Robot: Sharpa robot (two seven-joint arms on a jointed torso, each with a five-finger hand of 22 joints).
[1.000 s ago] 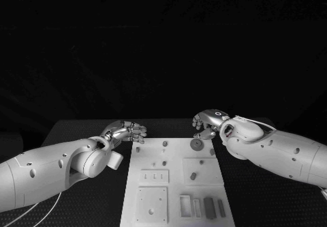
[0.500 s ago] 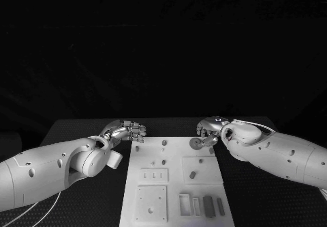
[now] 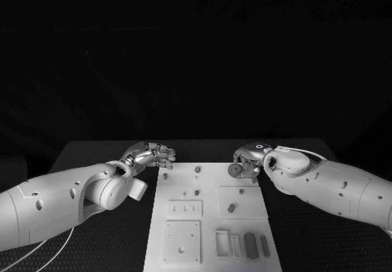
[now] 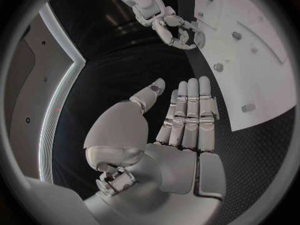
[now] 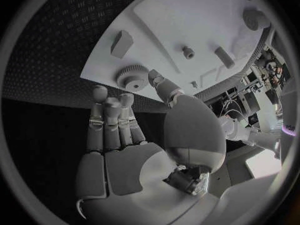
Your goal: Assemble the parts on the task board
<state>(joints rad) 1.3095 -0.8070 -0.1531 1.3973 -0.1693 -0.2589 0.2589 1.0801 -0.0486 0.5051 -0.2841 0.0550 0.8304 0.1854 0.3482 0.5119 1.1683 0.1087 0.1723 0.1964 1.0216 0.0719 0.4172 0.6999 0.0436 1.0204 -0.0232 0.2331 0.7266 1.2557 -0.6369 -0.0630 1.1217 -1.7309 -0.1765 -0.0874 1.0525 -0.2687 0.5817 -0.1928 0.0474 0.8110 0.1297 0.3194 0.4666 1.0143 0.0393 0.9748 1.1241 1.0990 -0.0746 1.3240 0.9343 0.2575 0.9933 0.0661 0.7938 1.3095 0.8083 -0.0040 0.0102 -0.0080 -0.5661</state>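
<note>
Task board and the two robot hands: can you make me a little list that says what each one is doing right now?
task board: white plate on the black table, between the arms
gear: round toothed part at the board's far right corner
right hand: at the gear, thumb beside it; a firm grip is unclear
left hand: off the board's far left corner, holding nothing
other parts: small blocks near the front edge

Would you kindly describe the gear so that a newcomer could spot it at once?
Start at the white task board mid-table and go to its far right corner, beside the right hand. The gear there is round with a toothed rim, unlike the small pegs and blocks nearby.
</note>
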